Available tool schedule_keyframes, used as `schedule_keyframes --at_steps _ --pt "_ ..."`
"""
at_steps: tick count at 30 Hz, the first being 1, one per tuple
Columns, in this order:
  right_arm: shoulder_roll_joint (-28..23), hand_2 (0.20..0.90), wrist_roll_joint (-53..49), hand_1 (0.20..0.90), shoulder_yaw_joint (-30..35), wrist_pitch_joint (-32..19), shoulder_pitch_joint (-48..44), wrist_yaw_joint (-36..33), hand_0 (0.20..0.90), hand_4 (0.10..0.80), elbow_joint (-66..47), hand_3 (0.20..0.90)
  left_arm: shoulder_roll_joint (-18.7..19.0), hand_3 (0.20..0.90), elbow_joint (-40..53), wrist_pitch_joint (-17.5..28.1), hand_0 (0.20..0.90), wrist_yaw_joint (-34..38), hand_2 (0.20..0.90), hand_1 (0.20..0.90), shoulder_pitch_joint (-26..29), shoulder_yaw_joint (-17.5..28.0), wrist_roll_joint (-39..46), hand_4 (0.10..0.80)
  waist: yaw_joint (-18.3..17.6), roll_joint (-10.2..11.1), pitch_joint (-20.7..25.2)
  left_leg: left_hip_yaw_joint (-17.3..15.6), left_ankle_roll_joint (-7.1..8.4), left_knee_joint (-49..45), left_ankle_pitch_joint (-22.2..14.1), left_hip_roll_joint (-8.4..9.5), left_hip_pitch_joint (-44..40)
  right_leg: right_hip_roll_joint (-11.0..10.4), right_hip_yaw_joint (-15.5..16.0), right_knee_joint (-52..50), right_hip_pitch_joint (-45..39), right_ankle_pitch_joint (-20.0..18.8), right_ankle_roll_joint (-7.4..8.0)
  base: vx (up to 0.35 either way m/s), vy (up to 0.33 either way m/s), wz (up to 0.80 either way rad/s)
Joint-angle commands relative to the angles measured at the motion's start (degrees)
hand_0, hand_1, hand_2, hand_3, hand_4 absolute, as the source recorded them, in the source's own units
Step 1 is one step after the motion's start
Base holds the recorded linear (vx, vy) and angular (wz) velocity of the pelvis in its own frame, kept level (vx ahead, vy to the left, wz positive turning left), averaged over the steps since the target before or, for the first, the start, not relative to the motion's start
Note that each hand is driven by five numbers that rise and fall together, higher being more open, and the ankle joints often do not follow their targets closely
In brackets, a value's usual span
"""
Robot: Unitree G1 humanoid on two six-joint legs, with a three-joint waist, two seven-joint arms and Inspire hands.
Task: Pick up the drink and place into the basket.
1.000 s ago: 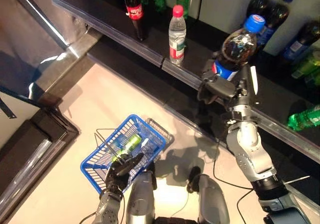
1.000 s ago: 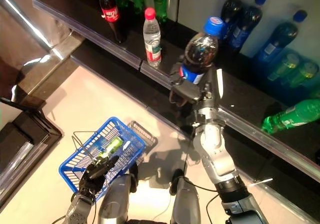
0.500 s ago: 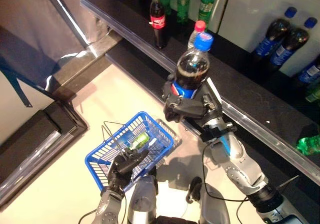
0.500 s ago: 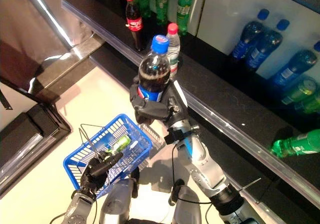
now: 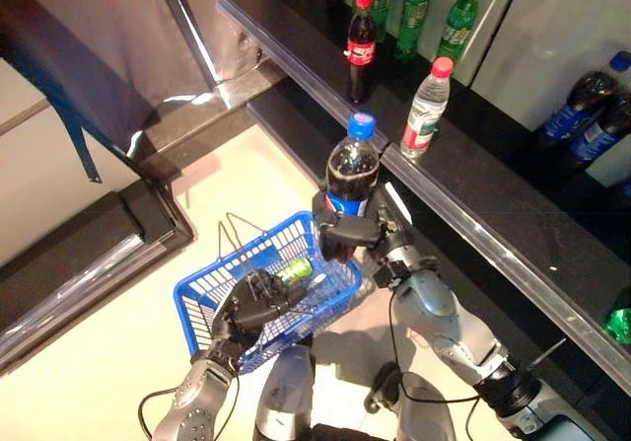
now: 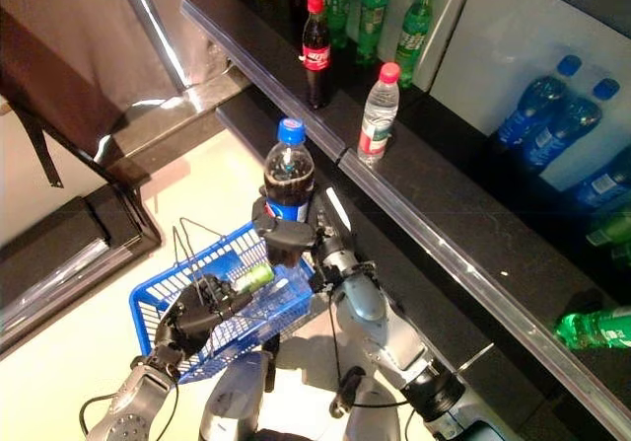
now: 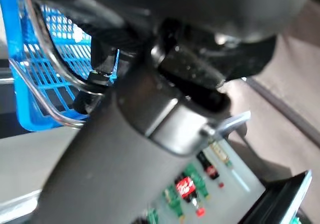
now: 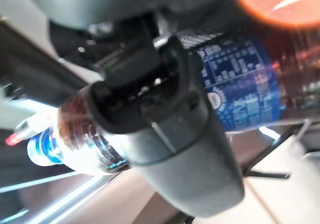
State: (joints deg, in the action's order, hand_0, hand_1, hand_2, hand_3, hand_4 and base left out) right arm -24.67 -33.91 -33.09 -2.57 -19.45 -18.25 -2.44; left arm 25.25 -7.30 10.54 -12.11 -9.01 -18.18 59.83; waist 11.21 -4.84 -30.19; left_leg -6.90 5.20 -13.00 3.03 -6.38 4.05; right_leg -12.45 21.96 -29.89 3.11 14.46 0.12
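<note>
So the right hand (image 5: 347, 236) has swung the cola bottle (image 5: 351, 173) away from the shelf (image 5: 463, 219) and down, and it's now upright right over the far corner of the blue basket (image 5: 202, 293). Fingers are wrapped tight around its lower half. Left hand (image 5: 252, 303) has fingers curled on the basket's wire handle. A green can (image 5: 293, 270) is already inside. Only lowering and letting go is left, I'd say.
</note>
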Motion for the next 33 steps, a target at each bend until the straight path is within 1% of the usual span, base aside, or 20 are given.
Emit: schedule_keyframes --at_steps 1,3,7,8,9,14,18,21,27,28,30,31,33 --pt "5.2 0.3 1.1 0.3 -0.6 -6.8 -9.2 0.8 0.3 0.1 -4.3 0.2 0.5 0.2 20.7 6.4 0.3 -15.6 0.3 0.3 5.1 -2.2 3.7 0.1 0.8 0.4 8.4 3.2 0.63 -10.7 5.5 1.29 4.4 1.0 1.1 14.1 -8.5 -9.4 -0.33 0.002 0.017 0.1" --pt "5.5 0.3 1.7 0.3 -1.1 -6.6 -9.6 0.9 0.3 0.1 -2.0 0.2 0.9 0.2 22.1 5.9 0.3 -18.7 0.3 0.3 6.1 -3.7 4.6 0.1 0.9 0.1 8.2 3.5 0.55 -11.0 5.5 1.54 4.6 0.9 1.3 13.9 -8.4 -9.4 -0.4 -0.011 0.019 0.12" --pt "6.0 0.3 2.4 0.3 -2.0 -6.5 -9.9 0.4 0.3 0.1 2.0 0.2 1.5 0.2 23.6 5.0 0.3 -21.2 0.3 0.3 8.1 -5.2 5.2 0.1 0.9 -0.2 8.1 3.9 0.52 -11.5 5.5 1.96 5.1 0.7 1.6 13.5 -8.2 -9.5 -0.37 -0.01 0.008 0.07" --pt "6.4 0.3 2.8 0.3 -2.2 -6.5 -10.0 0.3 0.3 0.1 4.6 0.2 1.8 0.2 24.0 4.3 0.3 -22.1 0.3 0.3 8.7 -5.4 5.2 0.1 1.0 -0.3 8.1 4.1 0.55 -11.6 5.6 2.13 5.1 0.6 1.8 13.4 -8.2 -9.5 -0.33 0.0 0.0 0.0" --pt "6.4 0.3 2.8 0.3 -2.2 -6.5 -10.0 0.3 0.3 0.1 4.6 0.2 1.8 0.2 24.0 4.3 0.3 -22.1 0.3 0.3 8.7 -5.4 5.2 0.1 1.0 -0.3 8.1 4.1 0.55 -11.6 5.6 2.13 5.1 0.6 1.8 13.4 -8.2 -9.5 -0.33 0.029 0.015 0.07" --pt "8.4 0.3 1.7 0.3 -2.6 -5.9 -9.2 0.6 0.3 0.1 12.0 0.2 2.2 0.2 26.5 1.1 0.3 -27.1 0.3 0.3 9.3 -4.9 7.0 0.1 1.7 -0.9 8.4 4.7 0.43 -11.7 5.7 2.81 5.2 0.1 2.5 13.2 -8.3 -9.6 -0.3 0.021 0.029 0.09" --pt "9.3 0.3 2.5 0.3 -2.9 -5.6 -9.1 0.8 0.3 0.1 14.3 0.2 2.1 0.2 27.5 -1.2 0.3 -29.8 0.3 0.3 9.3 -4.8 7.0 0.1 2.1 -1.1 8.2 5.3 0.29 -11.9 5.5 3.46 5.6 -0.2 2.8 12.8 -8.0 -9.8 -0.22 0.002 0.013 0.07" --pt "9.9 0.3 3.4 0.3 -3.1 -5.6 -9.0 0.8 0.3 0.1 15.7 0.2 2.4 0.2 27.7 -2.0 0.3 -31.4 0.3 0.3 9.5 -4.9 6.3 0.1 2.4 -1.2 8.1 5.5 0.19 -12.2 5.0 3.81 5.8 -0.3 2.8 12.2 -7.7 -9.6 -0.13 -0.003 0.005 0.06" --pt "10.4 0.3 5.1 0.3 -3.5 -2.8 -7.9 0.7 0.3 0.1 22.5 0.2 2.0 0.2 28.2 -3.4 0.3 -33.2 0.3 0.3 9.3 -3.8 6.8 0.1 3.4 -1.3 8.8 5.9 0.04 -11.8 4.4 4.54 6.0 -0.8 3.5 12.1 -7.6 -9.6 0.15 0.013 0.012 0.05" --pt "10.4 0.3 4.5 0.3 -3.5 -1.4 -7.5 0.7 0.3 0.1 23.5 0.2 1.9 0.2 28.5 -3.7 0.3 -33.3 0.3 0.3 9.1 -3.5 6.9 0.1 3.6 -1.3 8.8 6.0 -0.02 -11.8 4.2 4.68 6.0 -0.8 3.7 12.0 -7.6 -9.6 0.19 0.009 -0.002 0.04" --pt "10.4 0.3 1.8 0.3 -3.5 -0.8 -6.6 4.1 0.3 0.1 26.6 0.2 1.8 0.2 29.1 -4.6 0.3 -33.9 0.3 0.3 8.9 -2.9 7.1 0.1 4.0 -1.2 8.8 6.1 -0.16 -11.8 3.7 4.99 6.3 -0.9 4.0 11.9 -7.3 -9.6 0.22 -0.01 -0.012 0.07" --pt "10.3 0.3 2.5 0.3 -3.8 -0.5 -6.2 5.3 0.3 0.1 27.3 0.2 2.0 0.2 29.2 -5.0 0.3 -34.4 0.3 0.3 8.8 -2.7 7.2 0.1 4.2 -1.1 8.7 6.2 -0.17 -11.8 3.5 5.12 6.5 -1.0 4.2 11.9 -7.2 -9.6 0.24 -0.024 -0.023 0.19" --pt "9.9 0.3 3.4 0.3 -4.5 2.1 -5.7 7.4 0.3 0.1 28.3 0.2 2.2 0.2 29.2 -5.8 0.3 -35.5 0.3 0.3 8.7 -2.3 7.1 0.1 4.5 -1.0 8.6 6.5 -0.13 -11.7 3.5 5.24 6.8 -0.9 4.4 11.8 -7.0 -9.6 0.25 -0.019 -0.035 0.17"
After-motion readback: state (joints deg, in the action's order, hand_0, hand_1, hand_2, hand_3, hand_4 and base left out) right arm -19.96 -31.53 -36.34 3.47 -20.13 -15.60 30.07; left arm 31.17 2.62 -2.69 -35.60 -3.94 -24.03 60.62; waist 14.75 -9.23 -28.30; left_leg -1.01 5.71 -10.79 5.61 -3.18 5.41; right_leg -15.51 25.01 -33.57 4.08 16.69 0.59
